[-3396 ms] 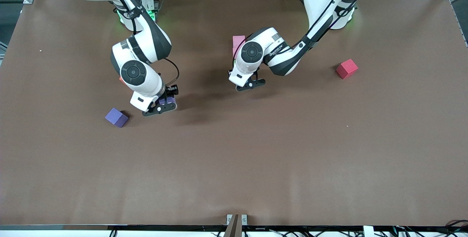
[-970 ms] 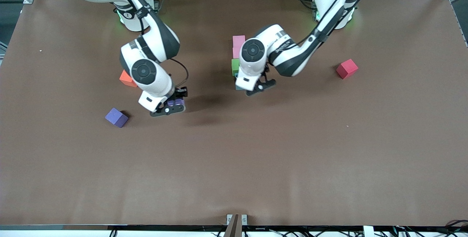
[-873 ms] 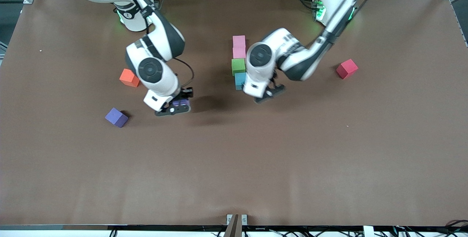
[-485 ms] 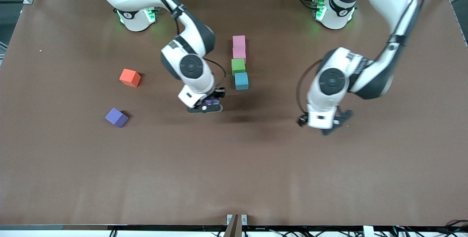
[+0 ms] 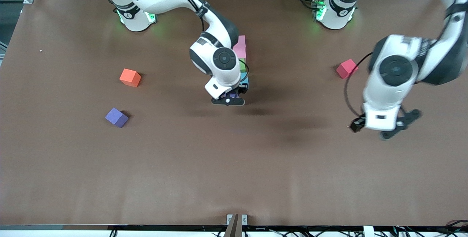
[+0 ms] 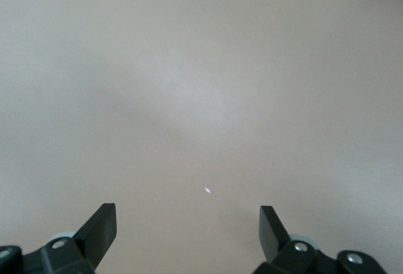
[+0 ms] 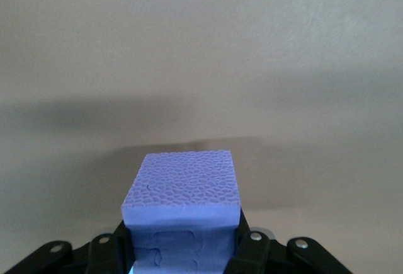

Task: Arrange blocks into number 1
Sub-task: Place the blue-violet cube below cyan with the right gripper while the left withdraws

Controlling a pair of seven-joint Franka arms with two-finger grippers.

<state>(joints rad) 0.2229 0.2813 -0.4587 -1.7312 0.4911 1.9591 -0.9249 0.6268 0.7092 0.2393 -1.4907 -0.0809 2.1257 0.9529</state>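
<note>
My right gripper (image 5: 229, 100) is shut on a purple block (image 7: 182, 198) and hangs over the table at the near end of a row of blocks. The arm hides most of that row. I see the pink block (image 5: 240, 48), a sliver of the green block (image 5: 242, 61) and an edge of the light blue block (image 5: 246, 82). A second purple block (image 5: 116, 117) and an orange block (image 5: 129, 77) lie toward the right arm's end. A red block (image 5: 346, 68) lies toward the left arm's end. My left gripper (image 5: 387, 131) is open over bare table, with nothing between its fingers (image 6: 101, 223).
The brown table (image 5: 234, 171) runs wide and bare toward the front camera. A tiny white speck (image 6: 207, 191) lies on the table below the left gripper. The two arm bases stand along the table's back edge.
My right gripper has carried the purple block from near the orange block across to the near end of the row. My left arm has swung away from the row toward its own end of the table.
</note>
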